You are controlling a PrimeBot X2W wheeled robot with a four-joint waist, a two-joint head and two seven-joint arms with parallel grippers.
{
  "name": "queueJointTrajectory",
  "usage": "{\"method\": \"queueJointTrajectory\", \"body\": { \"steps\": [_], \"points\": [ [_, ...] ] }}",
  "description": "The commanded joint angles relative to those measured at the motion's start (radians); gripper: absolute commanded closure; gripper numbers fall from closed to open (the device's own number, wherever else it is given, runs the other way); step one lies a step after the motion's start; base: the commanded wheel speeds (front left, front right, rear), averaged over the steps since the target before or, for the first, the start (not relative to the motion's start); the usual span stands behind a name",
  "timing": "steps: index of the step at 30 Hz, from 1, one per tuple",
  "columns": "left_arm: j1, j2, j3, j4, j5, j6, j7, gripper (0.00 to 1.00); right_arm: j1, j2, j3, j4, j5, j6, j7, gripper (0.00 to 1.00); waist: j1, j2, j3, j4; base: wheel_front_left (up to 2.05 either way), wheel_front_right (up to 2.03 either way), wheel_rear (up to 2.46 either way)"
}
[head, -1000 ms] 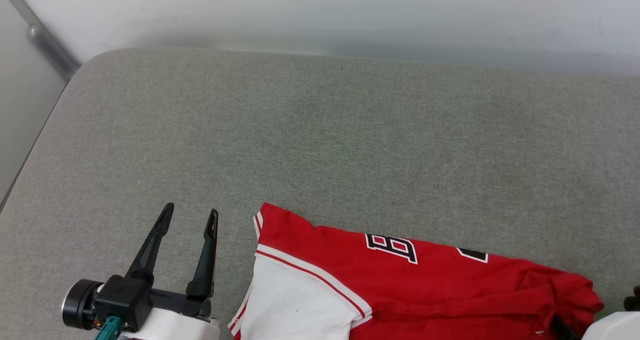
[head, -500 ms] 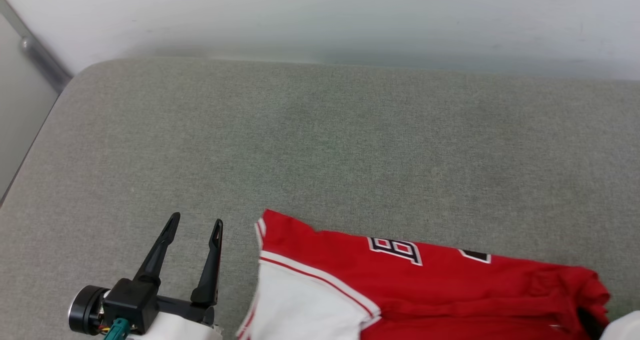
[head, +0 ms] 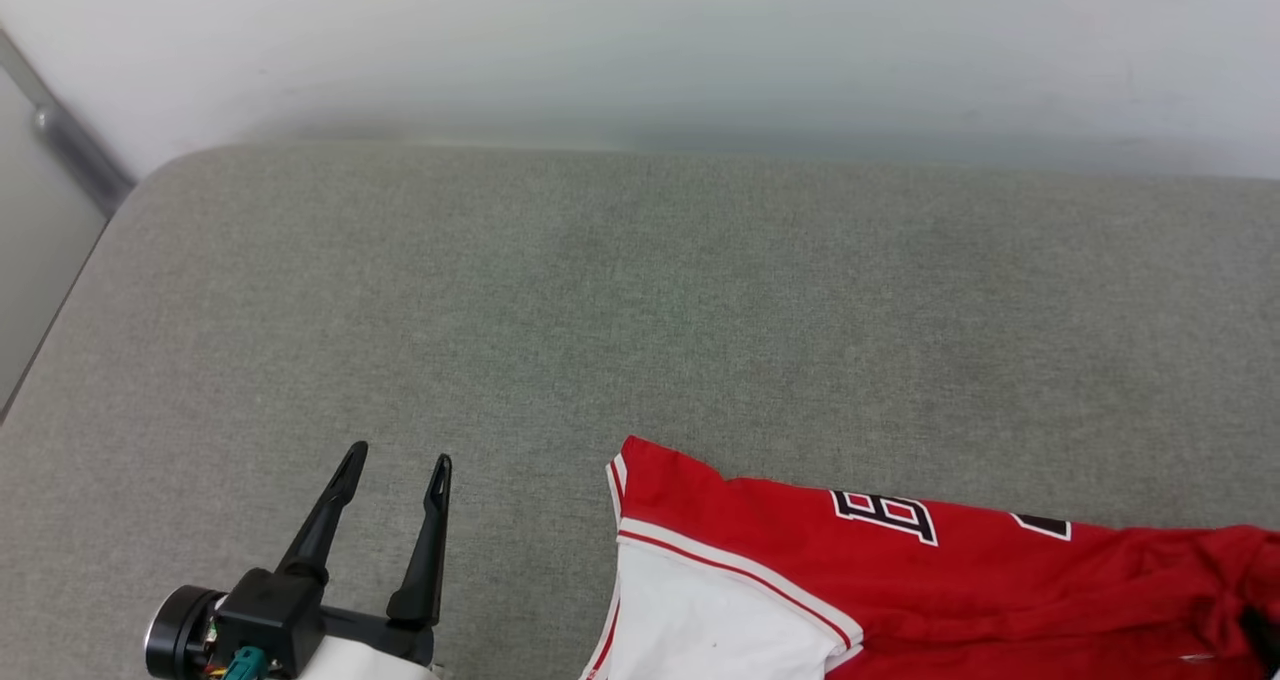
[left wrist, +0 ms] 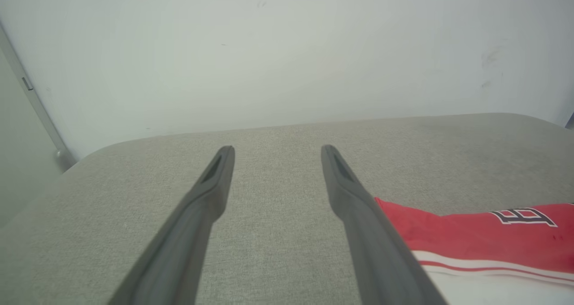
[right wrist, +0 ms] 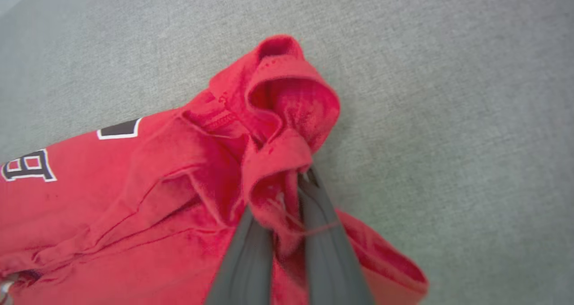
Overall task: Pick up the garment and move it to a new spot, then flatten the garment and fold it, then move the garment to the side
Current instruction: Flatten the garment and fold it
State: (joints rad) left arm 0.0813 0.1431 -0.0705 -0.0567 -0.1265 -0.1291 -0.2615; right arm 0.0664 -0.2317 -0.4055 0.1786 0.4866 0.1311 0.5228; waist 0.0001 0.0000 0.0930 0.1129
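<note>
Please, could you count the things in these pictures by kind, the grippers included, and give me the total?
1 garment: red, with a white sleeve.
2 grippers: left gripper open, right gripper shut on the garment.
1 grey padded surface.
Total: 4.

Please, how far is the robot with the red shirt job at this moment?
Done: nothing finished, it seems; the garment lies rumpled and unfolded on the grey cushion. In hand: the right gripper is shut on a bunched red edge of it, the pick-up grasp. The left gripper hangs open beside the garment, apart from it. Left: lifting and moving it, flattening, folding, setting aside.
</note>
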Motion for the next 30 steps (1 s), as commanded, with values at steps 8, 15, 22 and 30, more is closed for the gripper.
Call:
{"method": "queueJointTrajectory", "body": {
  "steps": [8,15,22,30],
  "points": [
    [0.027,-0.015,-0.001,0.002,-0.004,-0.001,-0.005,0.0,0.075,0.055,0.094,-0.195,0.064,-0.001,0.122,1.0,-0.0001,0.0,-0.047,-0.019,0.0,0.0,0.0],
    [0.032,-0.023,-0.01,0.008,-0.004,-0.001,-0.005,0.0,0.107,0.15,0.177,-0.337,0.107,-0.001,0.235,1.0,-0.0001,0.0,-0.062,-0.012,0.0,0.0,0.0],
    [0.03,-0.017,-0.02,0.014,-0.01,-0.001,-0.005,0.0,0.097,0.183,0.278,-0.352,0.243,-0.001,0.265,1.0,-0.0001,0.0,-0.073,0.012,0.0,0.0,0.0],
    [0.018,-0.008,-0.037,-0.002,-0.022,-0.002,-0.005,0.0,0.036,0.183,0.452,-0.247,0.411,-0.001,0.171,1.0,-0.0001,0.0,-0.077,0.049,0.0,0.0,0.0]
  ]
}}
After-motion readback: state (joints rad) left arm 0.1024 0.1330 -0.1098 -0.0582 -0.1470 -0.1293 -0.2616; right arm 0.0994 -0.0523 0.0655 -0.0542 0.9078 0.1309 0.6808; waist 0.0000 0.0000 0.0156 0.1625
